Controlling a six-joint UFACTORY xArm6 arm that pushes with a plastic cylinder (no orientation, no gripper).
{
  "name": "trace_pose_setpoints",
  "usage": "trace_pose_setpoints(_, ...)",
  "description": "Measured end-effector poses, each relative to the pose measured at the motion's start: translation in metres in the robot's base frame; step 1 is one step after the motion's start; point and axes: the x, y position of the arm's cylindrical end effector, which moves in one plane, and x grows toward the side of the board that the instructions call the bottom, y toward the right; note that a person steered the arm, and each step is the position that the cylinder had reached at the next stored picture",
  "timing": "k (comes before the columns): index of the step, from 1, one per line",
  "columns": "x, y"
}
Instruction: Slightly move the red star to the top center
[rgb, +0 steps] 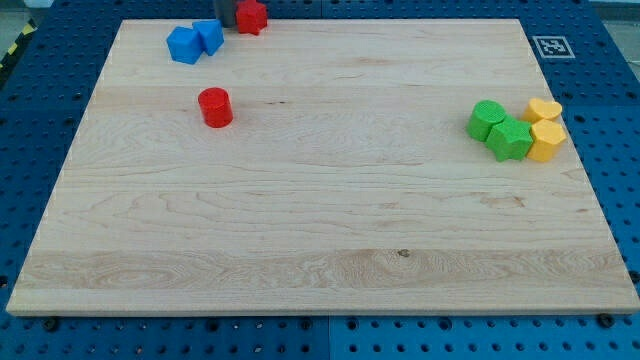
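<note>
The red star (253, 16) sits at the board's top edge, left of centre. My tip (227, 26) comes down from the view's top and stands right against the star's left side. Only the rod's lowest part shows. Two blue blocks lie just left of the tip: a blue block (185, 46) and a blue cube (210, 36), touching each other. A red cylinder (215, 107) stands below them, apart from everything.
At the right side of the wooden board (320, 220) a tight cluster holds a green cylinder (487, 119), a green block (511, 139), a yellow heart-like block (545, 109) and a yellow block (547, 141). A fiducial marker (548, 46) lies off the board's top right corner.
</note>
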Motion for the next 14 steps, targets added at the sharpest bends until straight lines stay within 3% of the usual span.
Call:
trace_pose_setpoints(2,0.010,0.019)
trace_pose_setpoints(3,0.096,0.093)
trace_pose_setpoints(4,0.136,0.124)
trace_pose_setpoints(5,0.123,0.124)
trace_pose_setpoints(7,0.037,0.192)
trace_pose_setpoints(8,0.014,0.181)
trace_pose_setpoints(10,0.012,0.128)
trace_pose_setpoints(14,0.027,0.113)
